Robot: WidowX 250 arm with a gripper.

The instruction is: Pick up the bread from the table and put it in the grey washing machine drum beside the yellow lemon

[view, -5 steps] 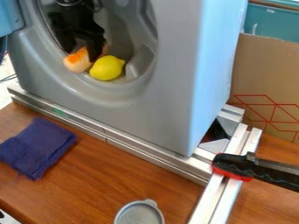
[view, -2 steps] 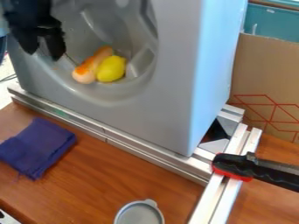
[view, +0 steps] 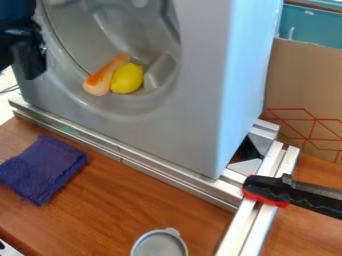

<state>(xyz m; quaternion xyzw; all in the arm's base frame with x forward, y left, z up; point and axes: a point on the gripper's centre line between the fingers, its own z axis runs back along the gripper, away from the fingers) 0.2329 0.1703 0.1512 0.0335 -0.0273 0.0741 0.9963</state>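
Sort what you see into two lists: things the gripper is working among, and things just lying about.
Likely in the work:
gripper, beside the round opening
grey machine
yellow lemon, in its opening
orange-and-pale object, beside the lemon

Lying about:
dark blue cloth
round grey dish or lid
black-and-red clamp

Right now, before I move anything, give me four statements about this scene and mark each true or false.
1. The black end effector is at the upper left, apart from the yellow toy lemon. True.
2. The dark purple cloth lies on the brown wooden table. True.
3. The lemon rests on the cloth. False: it lies inside the round grey opening, beside an orange-and-peach elongated object.
4. The black-and-red clamp handle is inside the opening. False: it is over the silver metal rails.
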